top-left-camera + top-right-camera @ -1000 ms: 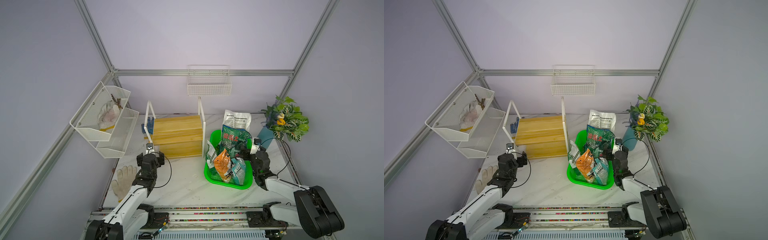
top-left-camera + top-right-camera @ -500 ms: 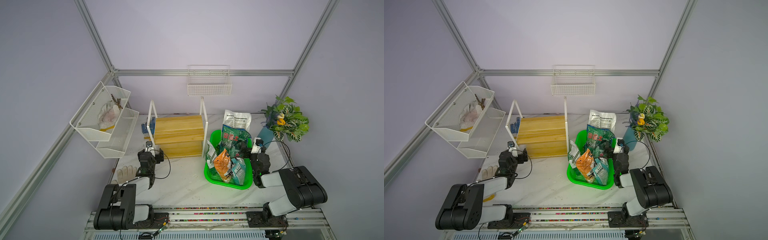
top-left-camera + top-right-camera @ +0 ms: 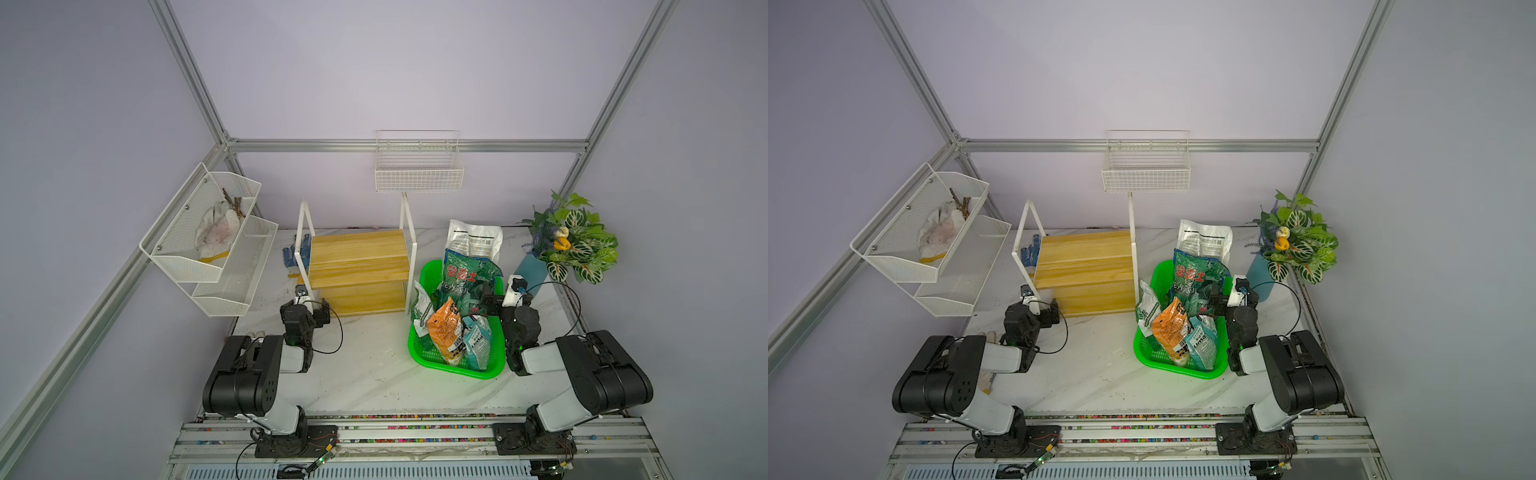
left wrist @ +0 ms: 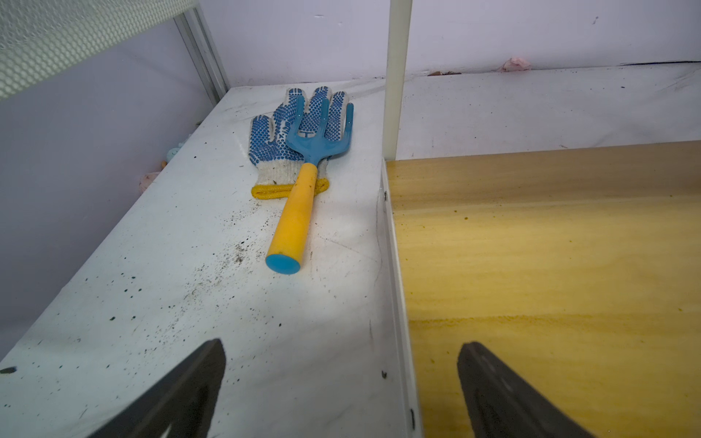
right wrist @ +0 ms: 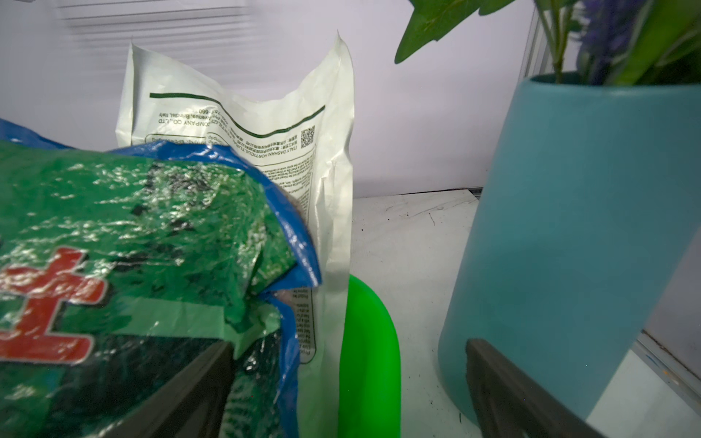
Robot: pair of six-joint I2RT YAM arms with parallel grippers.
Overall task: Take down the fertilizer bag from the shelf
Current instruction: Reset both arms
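Note:
The shelf (image 3: 357, 257) (image 3: 1084, 257) stands at the back of the table, and its wooden boards (image 4: 550, 265) are bare. Several bags stand in a green basket (image 3: 424, 357) to its right: a green bag (image 3: 465, 274) (image 5: 132, 212), an orange bag (image 3: 444, 328), and a white bag (image 3: 473, 239) (image 5: 265, 125) behind them. I cannot tell which one is the fertilizer bag. My left gripper (image 3: 312, 308) (image 4: 341, 352) is open and empty at the shelf's front left corner. My right gripper (image 3: 500, 297) (image 5: 347, 349) is open over the basket's right rim, holding nothing.
A blue vase (image 5: 569, 227) with a plant (image 3: 573, 241) stands close to the right gripper. A dotted glove (image 4: 303, 125) and a blue rake with a yellow handle (image 4: 299, 197) lie left of the shelf. Mesh wall bins (image 3: 208, 232) and a wire basket (image 3: 417, 174) hang above.
Both arms have folded back toward their bases, with elbows raised. The left gripper has moved lower, the right one stays in about the same place, and both stay open. Bags have not moved, but the shelf has shifted slightly to the right.

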